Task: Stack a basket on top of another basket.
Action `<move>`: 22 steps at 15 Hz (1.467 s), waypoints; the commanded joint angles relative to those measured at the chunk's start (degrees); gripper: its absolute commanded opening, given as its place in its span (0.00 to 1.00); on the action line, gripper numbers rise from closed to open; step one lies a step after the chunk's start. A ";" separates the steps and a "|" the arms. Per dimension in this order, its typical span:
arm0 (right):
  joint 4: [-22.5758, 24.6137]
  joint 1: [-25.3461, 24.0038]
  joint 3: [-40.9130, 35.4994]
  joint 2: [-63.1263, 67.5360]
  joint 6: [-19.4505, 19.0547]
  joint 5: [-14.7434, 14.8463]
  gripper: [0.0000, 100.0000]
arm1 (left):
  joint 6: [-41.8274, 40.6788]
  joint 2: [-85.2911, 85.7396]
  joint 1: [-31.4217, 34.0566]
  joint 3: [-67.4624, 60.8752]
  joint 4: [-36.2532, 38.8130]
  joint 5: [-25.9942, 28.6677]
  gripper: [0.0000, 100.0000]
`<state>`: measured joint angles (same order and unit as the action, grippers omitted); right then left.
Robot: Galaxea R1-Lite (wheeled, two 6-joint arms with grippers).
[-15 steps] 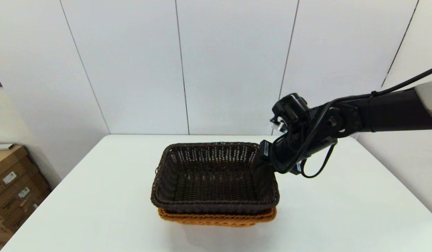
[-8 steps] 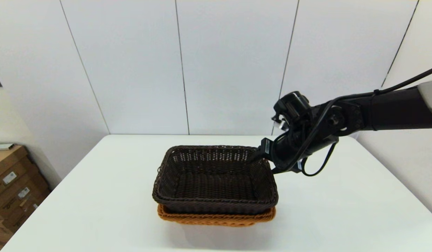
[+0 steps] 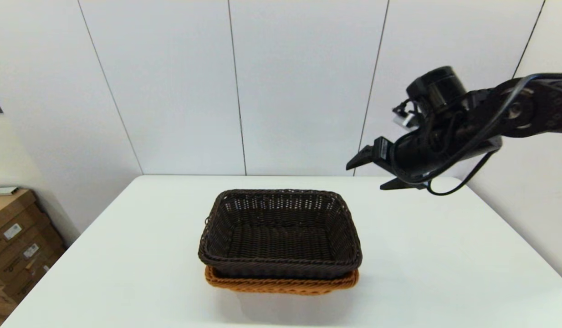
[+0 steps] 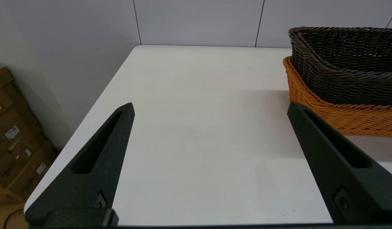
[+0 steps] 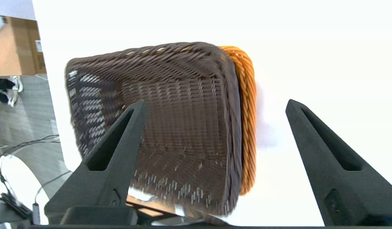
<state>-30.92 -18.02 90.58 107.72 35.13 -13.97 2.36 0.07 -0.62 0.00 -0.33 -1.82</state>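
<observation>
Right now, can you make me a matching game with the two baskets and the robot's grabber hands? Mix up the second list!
Things:
1. dark brown basket
2. orange-tan basket
3. right gripper
4. left gripper

Where or how:
A. underneath, only its rim and side showing
B. open, raised by the table's near edge, holding nothing
C. nested on top of the other basket
D. open, up in the air, above the table's far right part

Pairs: 1-C, 2-A, 3-D, 4-B
</observation>
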 commanded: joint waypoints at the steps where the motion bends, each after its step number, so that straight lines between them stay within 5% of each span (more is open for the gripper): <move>1: -5.47 -0.26 -6.20 -18.07 -5.95 5.80 1.00 | 0.01 0.01 0.01 0.00 -0.02 -0.03 1.00; 3: -5.38 -1.41 -14.37 -28.53 -8.59 11.25 1.00 | 0.01 0.01 0.01 0.00 0.07 -0.03 1.00; 7: -5.38 -0.53 -27.21 -46.98 -8.68 16.52 1.00 | 0.01 0.01 0.01 0.00 0.07 -0.03 1.00; 14: -4.94 13.10 -46.19 -76.87 -10.35 13.97 1.00 | 0.01 0.01 0.01 0.00 -0.02 -0.03 1.00; 19: -5.12 17.23 -52.61 -90.14 -10.52 10.54 1.00 | 0.01 0.01 0.01 0.00 -0.02 -0.03 1.00; 22: -5.56 17.23 -55.51 -96.99 -15.45 10.54 1.00 | 0.01 0.01 0.01 0.00 -0.02 -0.03 1.00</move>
<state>-36.00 -1.18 37.45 17.77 21.96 -3.30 2.34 0.07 -0.62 0.00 -0.30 -1.79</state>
